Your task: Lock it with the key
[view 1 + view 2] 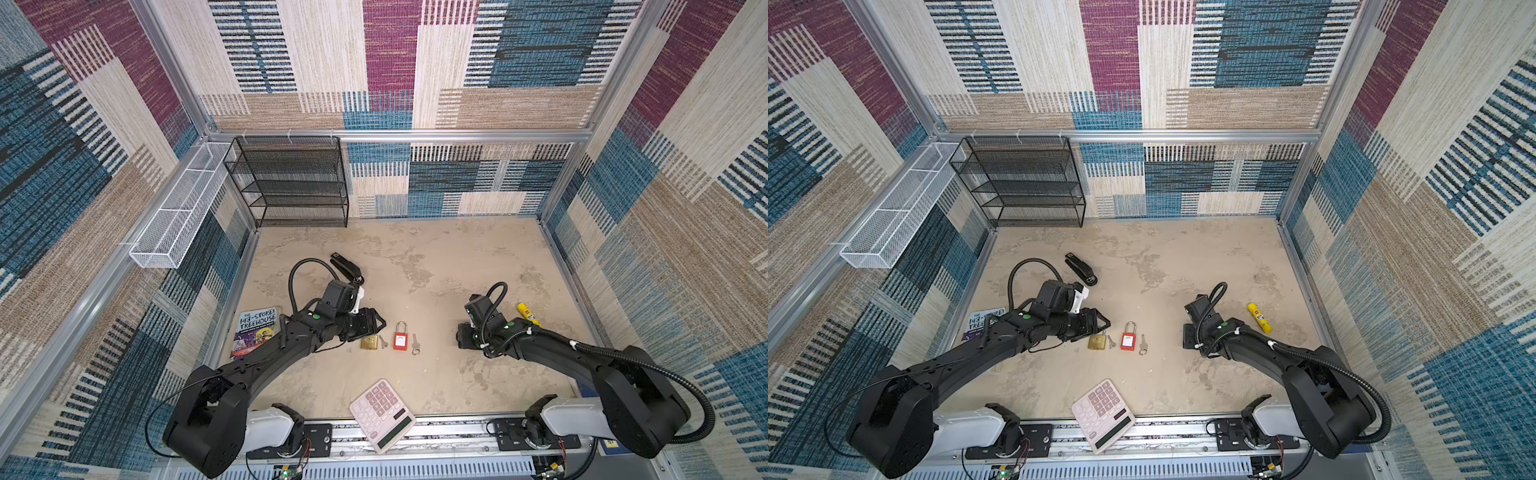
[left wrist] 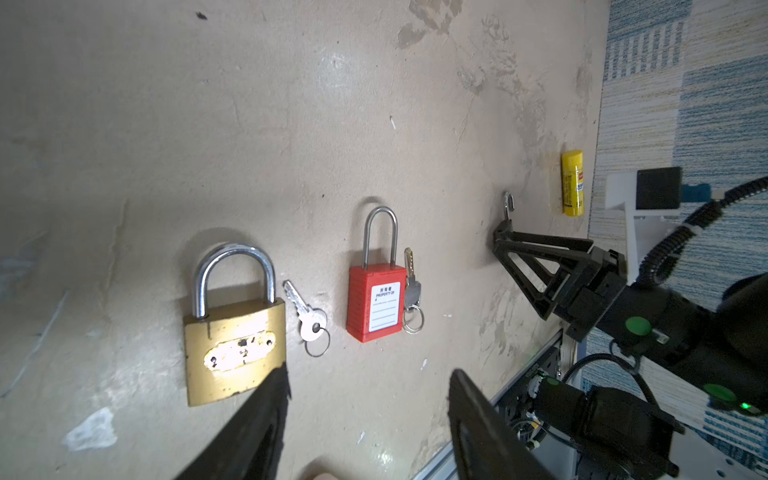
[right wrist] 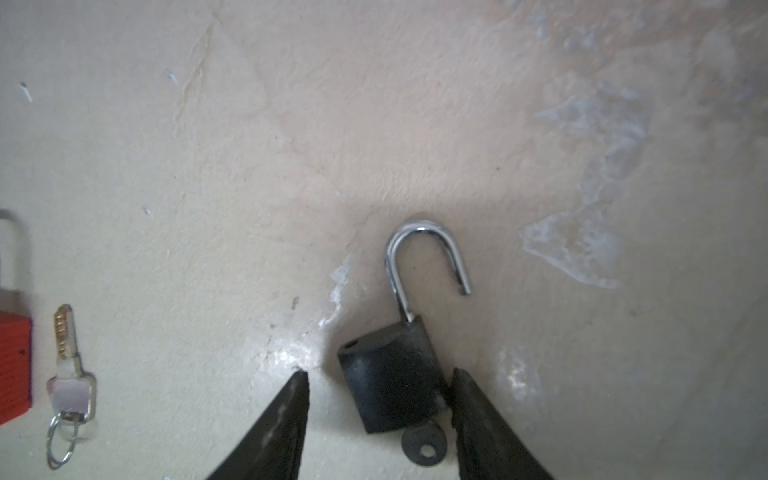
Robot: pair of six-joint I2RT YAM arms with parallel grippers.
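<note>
A black padlock [image 3: 390, 374] lies on the table with its steel shackle [image 3: 424, 249] swung open and a dark key [image 3: 424, 446] in its base. My right gripper [image 3: 379, 374] is open around the lock body; one finger touches its side, the other stands apart. In both top views the right arm hides this lock. A brass padlock [image 1: 369, 342] and a red padlock [image 1: 400, 338] lie mid-table, both with shackles down, each with a loose silver key [image 2: 307, 316] [image 2: 411, 286] beside it. My left gripper [image 2: 370, 399] hovers open and empty by the brass lock.
A pink calculator [image 1: 382, 415] lies at the front edge. A black stapler [image 1: 345, 266] and a book [image 1: 255, 332] are near the left arm, a yellow glue stick [image 1: 528, 314] just behind the right arm. A black mesh shelf [image 1: 291, 183] and white basket [image 1: 178, 208] stand back left.
</note>
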